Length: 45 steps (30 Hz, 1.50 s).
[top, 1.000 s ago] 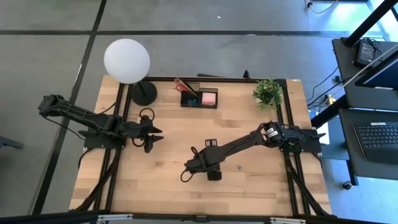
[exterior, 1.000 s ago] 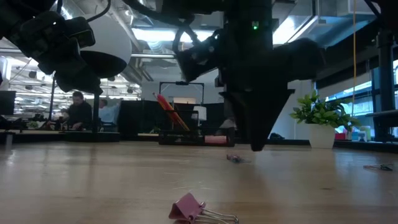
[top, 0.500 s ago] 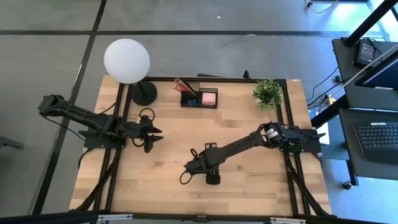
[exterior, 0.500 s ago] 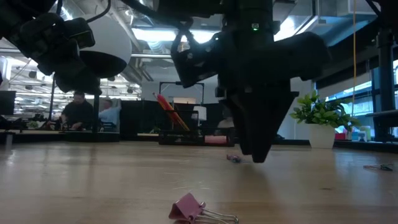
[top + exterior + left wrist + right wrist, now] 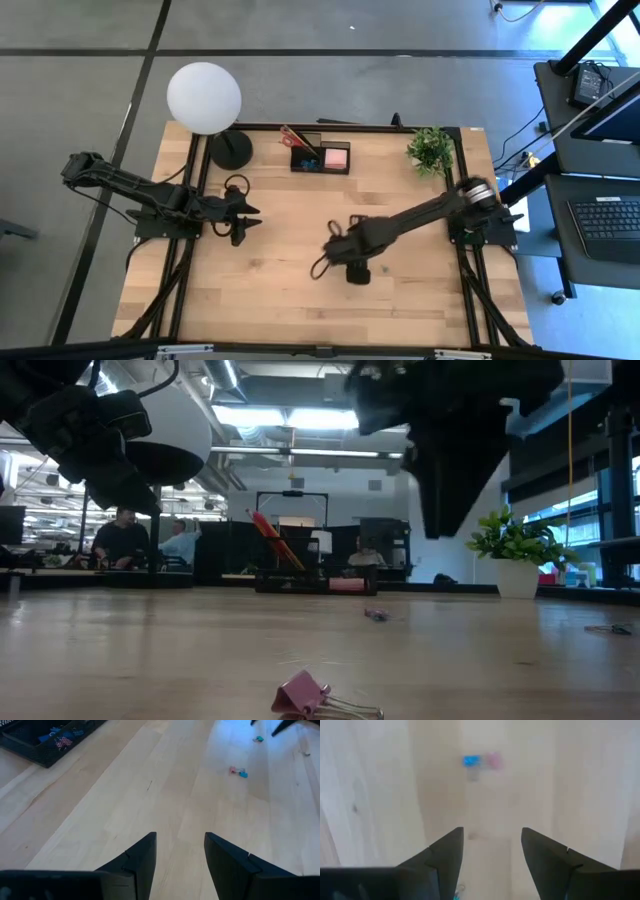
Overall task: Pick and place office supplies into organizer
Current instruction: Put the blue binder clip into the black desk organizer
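The black organizer (image 5: 320,158) stands at the table's far edge and holds red-handled scissors (image 5: 293,137), a pink sticky pad (image 5: 337,157) and blue bits. On the table lie a small blue and pink clip pair (image 5: 480,761), also seen as the clip pair (image 5: 237,771) in the left wrist view, and a pink binder clip (image 5: 310,695) near the low camera. My right gripper (image 5: 335,258) hangs open and empty above mid-table, well above the clips (image 5: 376,614); it shows as the right gripper (image 5: 492,845) in its wrist view. My left gripper (image 5: 180,845) waits open over the table's left part.
A round black lamp base (image 5: 230,150) with a white globe (image 5: 205,97) stands at the far left corner. A green potted plant (image 5: 430,148) is at the far right. Another small clip (image 5: 257,739) lies farther off. A small item (image 5: 610,628) lies on the table's right side.
My right gripper dipped toward the table beside the small clips, then rose well clear and moved toward the table's right edge. The clips stay lying on the table. My left arm kept still.
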Each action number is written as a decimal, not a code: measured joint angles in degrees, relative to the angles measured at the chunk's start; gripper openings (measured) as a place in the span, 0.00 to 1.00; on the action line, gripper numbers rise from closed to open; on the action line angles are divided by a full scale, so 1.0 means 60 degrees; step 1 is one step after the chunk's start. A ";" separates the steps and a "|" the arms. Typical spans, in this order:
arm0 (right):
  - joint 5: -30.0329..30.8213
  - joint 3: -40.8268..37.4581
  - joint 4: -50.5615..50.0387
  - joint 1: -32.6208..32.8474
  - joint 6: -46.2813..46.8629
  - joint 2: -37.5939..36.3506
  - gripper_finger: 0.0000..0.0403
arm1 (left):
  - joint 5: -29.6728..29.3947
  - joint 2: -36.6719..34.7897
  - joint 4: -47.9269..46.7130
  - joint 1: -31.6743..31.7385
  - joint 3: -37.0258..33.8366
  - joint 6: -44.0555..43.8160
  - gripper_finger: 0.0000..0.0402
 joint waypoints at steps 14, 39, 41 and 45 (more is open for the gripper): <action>0.0018 -0.3503 0.4932 -0.0180 0.0943 -0.1729 0.51 | -0.0509 0.0000 0.0040 0.0000 0.0000 -0.0732 0.40; -0.0323 -0.3521 0.5800 0.0072 0.0914 -0.0589 0.51 | -0.1654 0.0000 0.0025 0.0000 0.0000 -0.0823 0.40; -0.0154 -0.3524 0.5839 0.0111 0.0907 -0.0571 0.51 | -0.1654 0.0000 0.0025 0.0000 0.0000 -0.0820 0.40; -0.0070 -0.3525 0.5941 0.0111 0.0900 -0.0449 0.51 | -0.1671 0.0000 0.0025 0.0000 0.0000 -0.0812 0.40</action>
